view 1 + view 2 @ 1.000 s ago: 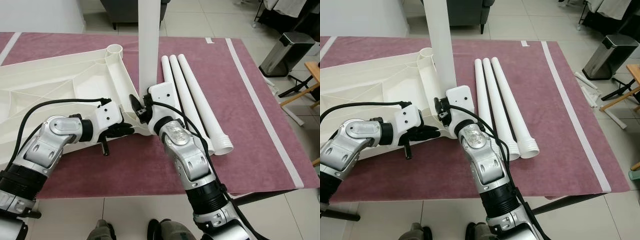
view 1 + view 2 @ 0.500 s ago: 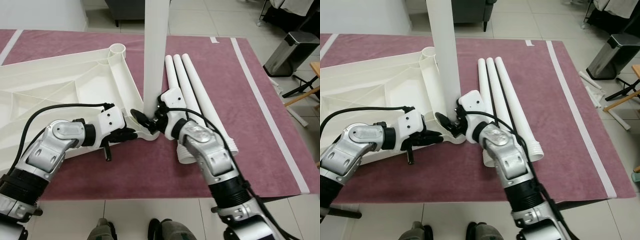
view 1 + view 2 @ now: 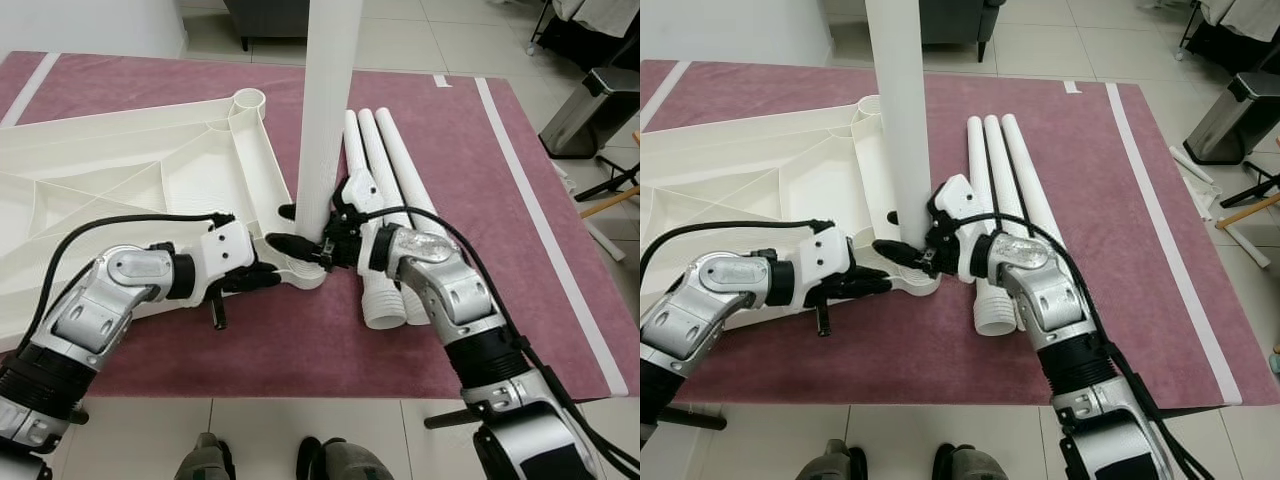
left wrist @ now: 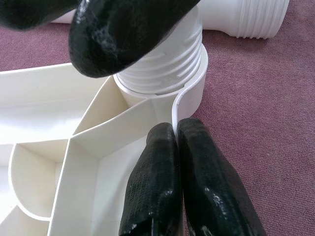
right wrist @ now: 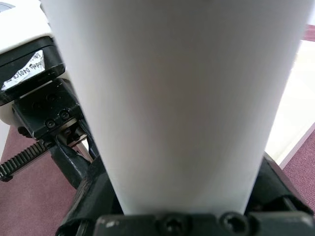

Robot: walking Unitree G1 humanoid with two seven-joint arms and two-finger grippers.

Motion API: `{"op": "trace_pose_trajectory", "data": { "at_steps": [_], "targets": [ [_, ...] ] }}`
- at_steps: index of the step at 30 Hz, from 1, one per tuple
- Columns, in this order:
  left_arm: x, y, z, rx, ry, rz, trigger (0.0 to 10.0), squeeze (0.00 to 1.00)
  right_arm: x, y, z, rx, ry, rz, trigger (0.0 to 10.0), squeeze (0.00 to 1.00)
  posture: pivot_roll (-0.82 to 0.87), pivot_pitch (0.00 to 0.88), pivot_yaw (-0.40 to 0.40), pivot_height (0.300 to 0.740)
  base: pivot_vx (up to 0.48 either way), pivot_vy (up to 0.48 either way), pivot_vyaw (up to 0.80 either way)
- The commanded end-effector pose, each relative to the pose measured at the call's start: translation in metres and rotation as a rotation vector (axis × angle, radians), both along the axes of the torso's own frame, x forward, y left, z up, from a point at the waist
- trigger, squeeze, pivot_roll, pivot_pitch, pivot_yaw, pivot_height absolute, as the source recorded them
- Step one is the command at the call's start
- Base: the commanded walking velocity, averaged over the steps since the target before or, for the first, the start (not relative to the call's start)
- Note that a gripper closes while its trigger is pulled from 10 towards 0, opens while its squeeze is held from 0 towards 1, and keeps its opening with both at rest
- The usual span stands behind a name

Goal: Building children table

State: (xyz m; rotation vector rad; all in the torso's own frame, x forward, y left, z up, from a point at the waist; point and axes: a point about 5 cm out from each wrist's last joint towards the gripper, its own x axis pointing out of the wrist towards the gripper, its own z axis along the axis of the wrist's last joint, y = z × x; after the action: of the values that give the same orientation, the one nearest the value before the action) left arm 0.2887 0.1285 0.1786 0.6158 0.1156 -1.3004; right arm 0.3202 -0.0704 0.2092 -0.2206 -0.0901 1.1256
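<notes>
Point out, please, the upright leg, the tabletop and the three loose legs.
upright leg (image 3: 325,120), left eye view, middle of its shaft.
tabletop (image 3: 120,180), left eye view, ribbed underside.
loose legs (image 3: 998,180), right eye view, shaft of the middle one.

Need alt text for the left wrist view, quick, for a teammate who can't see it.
The left gripper, fingers shut, pinches the thin wall of the white tabletop beside its corner socket, where the threaded end of the upright leg sits. A black finger of the right gripper presses on that leg above purple carpet.

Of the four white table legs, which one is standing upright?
The leg gripped by the right claw, standing in the tabletop's corner socket. The three other legs lie flat on the rug.
</notes>
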Motion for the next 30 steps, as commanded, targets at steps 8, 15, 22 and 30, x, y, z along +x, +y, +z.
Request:
{"op": "trace_pose_trajectory", "data": {
  "at_steps": [8, 15, 22, 30],
  "targets": [
    [-0.01, -0.011, 0.005, -0.019, 0.031, -0.135, 0.0, 0.0, 0.012, 0.01, -0.017, 0.002, 0.055, -0.428, 0.0, 0.0, 0.09, 0.173, -0.022, 0.74, 0.0, 0.0, 0.0],
    [-0.006, -0.017, 0.008, -0.033, 0.021, -0.146, 0.0, 0.0, 0.008, 0.025, -0.033, 0.016, 0.113, -0.747, 0.0, 0.0, 0.08, 0.175, -0.016, 0.74, 0.0, 0.0, 0.0],
    [-0.005, -0.019, 0.01, -0.035, 0.018, -0.151, 0.0, 0.0, 0.008, 0.035, -0.036, 0.044, 0.123, -0.873, 0.0, 0.0, 0.08, 0.177, -0.014, 0.74, 0.0, 0.0, 0.0],
    [-0.005, -0.017, 0.008, -0.035, 0.024, -0.143, 0.0, 0.0, 0.008, 0.041, -0.024, 0.104, 0.097, -0.823, 10.0, 0.0, 0.09, 0.177, -0.02, 0.74, 0.0, 0.0, 0.0]
  ]
}}
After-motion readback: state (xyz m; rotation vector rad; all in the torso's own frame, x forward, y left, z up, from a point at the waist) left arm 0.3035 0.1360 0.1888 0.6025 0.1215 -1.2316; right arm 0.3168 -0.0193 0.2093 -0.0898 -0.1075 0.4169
